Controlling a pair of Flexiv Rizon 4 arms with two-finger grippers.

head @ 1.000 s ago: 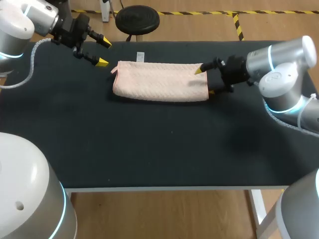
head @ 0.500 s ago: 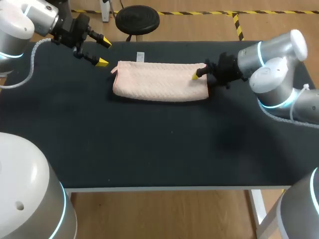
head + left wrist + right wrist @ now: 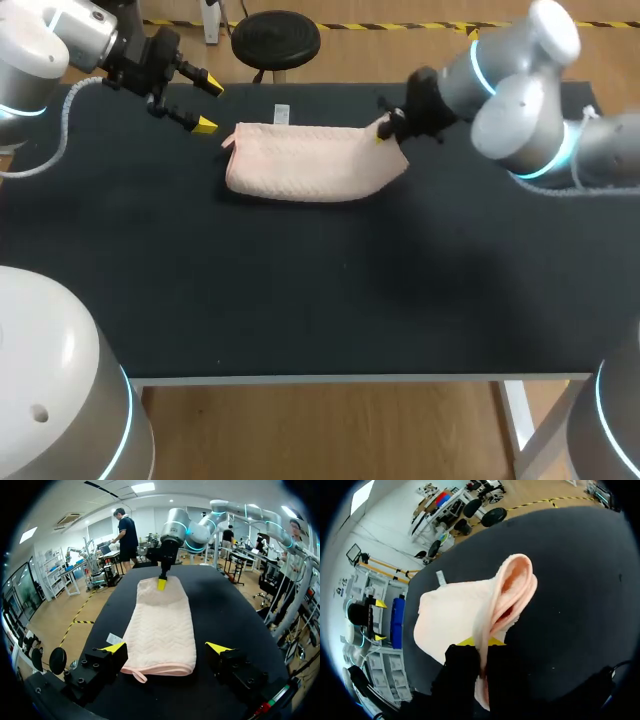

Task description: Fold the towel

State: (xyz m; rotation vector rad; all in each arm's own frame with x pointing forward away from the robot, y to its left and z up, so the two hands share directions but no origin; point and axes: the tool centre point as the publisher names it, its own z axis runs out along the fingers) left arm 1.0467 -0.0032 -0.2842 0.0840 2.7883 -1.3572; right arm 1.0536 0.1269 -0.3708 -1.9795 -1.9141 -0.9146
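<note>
A pale pink towel (image 3: 300, 165), folded into a long strip, lies at the back of the black table (image 3: 300, 300). My right gripper (image 3: 384, 128) is shut on the towel's right end, which is raised off the table and curls over. In the right wrist view the towel edge (image 3: 512, 587) stands pinched between the gripper's (image 3: 480, 642) fingers. My left gripper (image 3: 205, 105) hangs open just behind and left of the towel's left end, not touching it. In the left wrist view the towel (image 3: 160, 625) stretches away from between that gripper's (image 3: 167, 647) spread fingers toward my right gripper (image 3: 161, 583).
A small white tag (image 3: 282, 114) lies on the table just behind the towel, also visible as the tag (image 3: 114, 639) beside my left gripper's finger. The dark tabletop stretches wide in front of the towel, toward the near edge.
My right gripper went from open to shut on the towel's right end, then lifted it up and back toward the left. The left arm has not moved.
</note>
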